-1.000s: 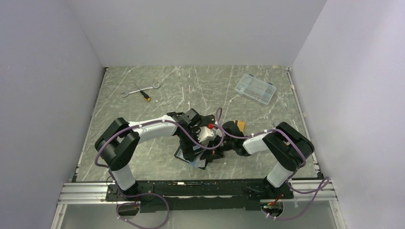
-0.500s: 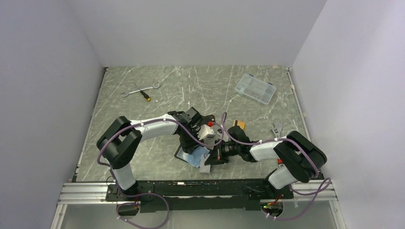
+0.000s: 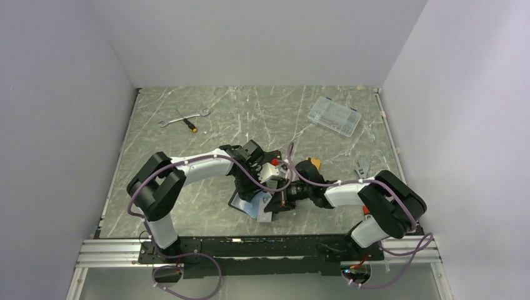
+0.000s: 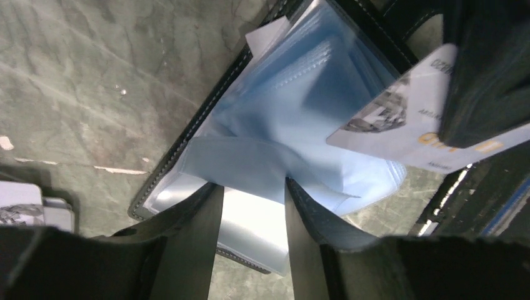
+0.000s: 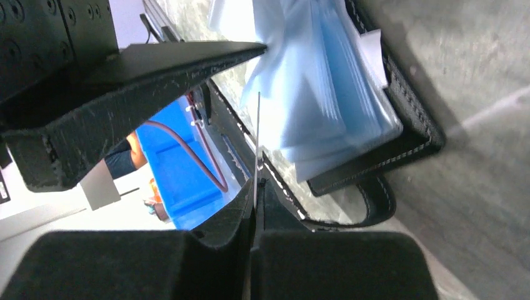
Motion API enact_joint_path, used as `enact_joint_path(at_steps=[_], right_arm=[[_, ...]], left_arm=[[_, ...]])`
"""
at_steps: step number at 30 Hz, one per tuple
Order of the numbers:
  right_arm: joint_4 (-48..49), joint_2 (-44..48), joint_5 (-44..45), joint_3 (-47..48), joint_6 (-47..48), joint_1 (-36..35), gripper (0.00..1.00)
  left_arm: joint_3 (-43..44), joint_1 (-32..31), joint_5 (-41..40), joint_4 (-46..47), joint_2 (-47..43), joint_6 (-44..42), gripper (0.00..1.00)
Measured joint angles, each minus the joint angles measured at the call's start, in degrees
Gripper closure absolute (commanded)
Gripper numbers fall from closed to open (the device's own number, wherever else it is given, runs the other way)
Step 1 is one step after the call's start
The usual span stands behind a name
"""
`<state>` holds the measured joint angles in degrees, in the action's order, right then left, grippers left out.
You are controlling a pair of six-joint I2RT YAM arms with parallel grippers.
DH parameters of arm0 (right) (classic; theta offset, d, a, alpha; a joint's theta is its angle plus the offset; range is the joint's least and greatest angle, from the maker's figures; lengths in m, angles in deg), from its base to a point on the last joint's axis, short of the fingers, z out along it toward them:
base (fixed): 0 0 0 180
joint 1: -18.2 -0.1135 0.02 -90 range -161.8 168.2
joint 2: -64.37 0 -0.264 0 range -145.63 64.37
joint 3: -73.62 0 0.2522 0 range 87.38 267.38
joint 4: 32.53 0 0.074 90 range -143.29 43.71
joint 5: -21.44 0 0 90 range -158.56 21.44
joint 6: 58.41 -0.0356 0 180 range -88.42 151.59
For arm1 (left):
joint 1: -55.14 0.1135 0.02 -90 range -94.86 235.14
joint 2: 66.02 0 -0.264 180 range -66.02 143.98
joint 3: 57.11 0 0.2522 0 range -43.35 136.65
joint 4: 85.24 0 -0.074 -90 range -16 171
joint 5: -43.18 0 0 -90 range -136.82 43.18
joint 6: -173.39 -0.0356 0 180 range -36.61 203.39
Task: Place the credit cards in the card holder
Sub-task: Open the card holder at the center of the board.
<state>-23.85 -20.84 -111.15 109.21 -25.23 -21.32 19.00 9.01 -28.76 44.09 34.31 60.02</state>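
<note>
The card holder (image 3: pixel 245 204) lies open on the table, black outside (image 4: pixel 187 147), with pale blue sleeves (image 4: pixel 294 94) fanned up. My left gripper (image 4: pixel 253 187) (image 3: pixel 253 195) stands over its near edge, jaws half closed with the fingertips still apart at the sleeves. My right gripper (image 5: pixel 256 187) (image 3: pixel 282 195) is shut on one of the credit cards, seen edge-on (image 5: pixel 257 144). The left wrist view shows that card's pale printed face (image 4: pixel 400 125) with its corner over the sleeves. An orange card (image 3: pixel 314 164) lies behind the right arm.
A wrench (image 3: pixel 200 112) and a screwdriver (image 3: pixel 187 123) lie at the back left. A clear plastic box (image 3: pixel 334 115) sits at the back right, and a small grey metal piece (image 3: pixel 362 167) is at the right. Another pale card (image 4: pixel 22 206) lies beside the holder.
My left jaws have closed from wide to half closed at the sleeves. The right arm swung its elbow out to the right and kept the card at the open holder.
</note>
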Motion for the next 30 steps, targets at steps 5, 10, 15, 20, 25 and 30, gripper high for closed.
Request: enact_joint_path(at_steps=[5,10,15,20,25,30], right_arm=[[-0.5,-3.2,0.1,3.6,0.3,-0.5,1.00],[-0.6,-5.6,-0.1,6.2,0.3,-1.2,1.00],[-0.6,-8.1,-0.2,9.6,0.3,-2.3,1.00],[-0.7,-10.8,-0.2,12.9,0.7,-3.3,1.00],[-1.5,-12.5,0.1,13.9,1.0,-3.7,1.00],[-2.9,-13.6,0.3,13.9,1.3,-3.7,1.00]], left_arm=[[0.0,1.6,2.5,-1.1,-0.2,-0.2,0.53],[0.1,4.3,6.4,-4.8,-0.5,-1.0,0.50],[1.5,7.7,9.9,-8.7,-2.0,-1.7,0.45],[3.4,11.3,12.9,-11.3,-5.3,-2.8,0.01],[3.6,12.9,14.4,-12.3,-7.0,-2.7,0.01],[3.6,14.6,15.1,-13.1,-7.0,-2.4,0.01]])
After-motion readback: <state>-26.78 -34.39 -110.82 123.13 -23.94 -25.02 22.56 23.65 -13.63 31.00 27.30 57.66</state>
